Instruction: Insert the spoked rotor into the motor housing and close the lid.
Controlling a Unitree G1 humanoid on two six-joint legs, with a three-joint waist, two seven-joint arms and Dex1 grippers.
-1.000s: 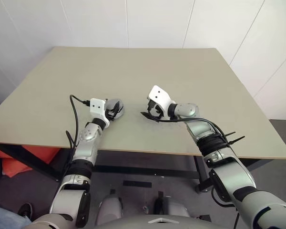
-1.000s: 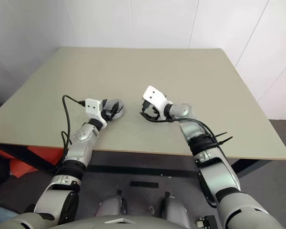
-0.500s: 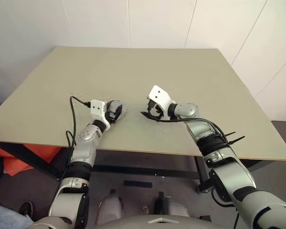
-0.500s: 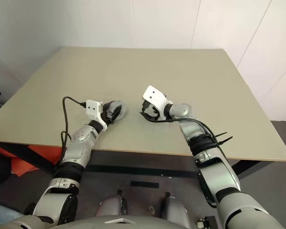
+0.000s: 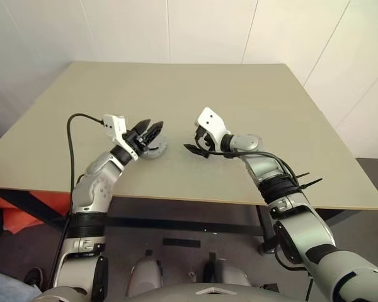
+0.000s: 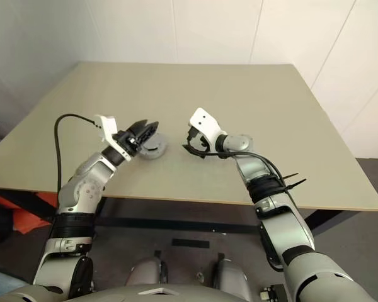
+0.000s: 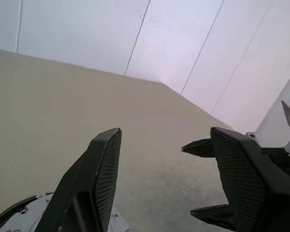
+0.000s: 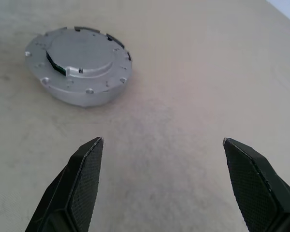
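Two grippers stand over your table, both close to the housing, which serves as the reference here. Nearest you, the left gripper hangs above the housing's left side, its fingers apart and clamped on nothing, tips clear of the metal. The housing itself sits flat on the table with the lid seated on top of it; the right wrist view shows a green sliver under the lid's raised centre. Just beyond the housing's right side, the right gripper points toward it, fingers spread wide and empty, bare table between them.
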